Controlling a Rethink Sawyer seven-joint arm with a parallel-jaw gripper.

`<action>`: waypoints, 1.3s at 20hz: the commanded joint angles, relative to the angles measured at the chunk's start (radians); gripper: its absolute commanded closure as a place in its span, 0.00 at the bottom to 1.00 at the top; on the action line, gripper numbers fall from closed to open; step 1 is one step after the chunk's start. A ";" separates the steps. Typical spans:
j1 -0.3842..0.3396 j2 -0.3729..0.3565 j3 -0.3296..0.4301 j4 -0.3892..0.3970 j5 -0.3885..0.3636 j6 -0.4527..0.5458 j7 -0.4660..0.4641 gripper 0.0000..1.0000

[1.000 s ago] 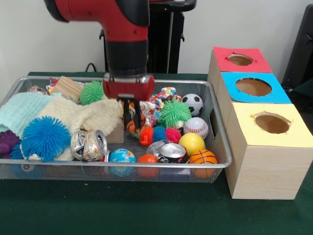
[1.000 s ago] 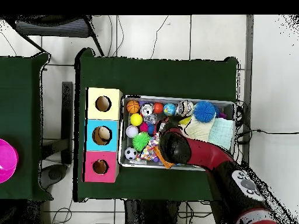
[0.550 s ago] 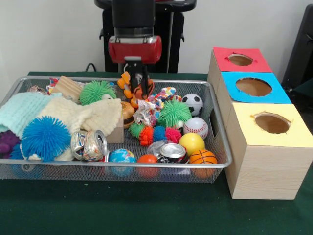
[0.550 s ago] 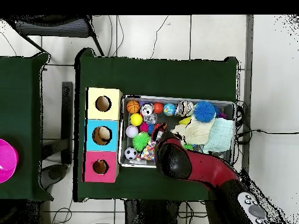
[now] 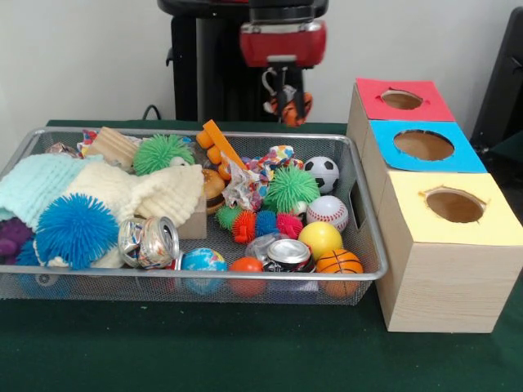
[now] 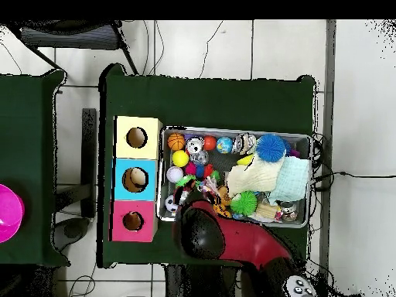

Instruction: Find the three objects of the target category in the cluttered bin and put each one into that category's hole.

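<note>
We are gripping a small orange and black toy [image 5: 288,107] in our red-bodied gripper [image 5: 283,91], holding it above the wire mesh bin's [image 5: 364,220] far rim, near the red-topped wooden box's hole [image 5: 402,100]. The toy is dangling from the fingertips, so it may slip off or catch the hole's edge.

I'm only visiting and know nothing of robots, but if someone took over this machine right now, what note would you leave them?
Gripper: shut on a small orange toy, raised above the wire bin's far edge, short of the boxes.
Holes: red box, blue box, yellow box; the overhead view shows something pale inside the blue one.
Done: toy lifted out.
Left: drop it into its hole, then keep searching the clutter.
</note>
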 commanded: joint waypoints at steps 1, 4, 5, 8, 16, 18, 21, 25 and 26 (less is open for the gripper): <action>0.090 -0.055 -0.007 0.132 0.119 -0.071 0.341 1.00; 0.139 -0.070 -0.042 0.142 0.157 -0.074 0.353 1.00; 0.153 -0.072 -0.054 0.142 0.167 -0.075 0.356 1.00; 0.205 -0.086 -0.086 0.153 0.200 -0.077 0.373 1.00; 0.346 -0.113 -0.156 0.174 0.280 -0.084 0.423 1.00; 0.357 -0.097 -0.152 0.181 0.288 -0.108 0.434 1.00; 0.383 -0.084 -0.164 0.201 0.302 -0.145 0.456 1.00; 0.407 -0.070 -0.169 0.222 0.317 -0.186 0.484 1.00; 0.408 -0.061 -0.165 0.222 0.318 -0.197 0.489 1.00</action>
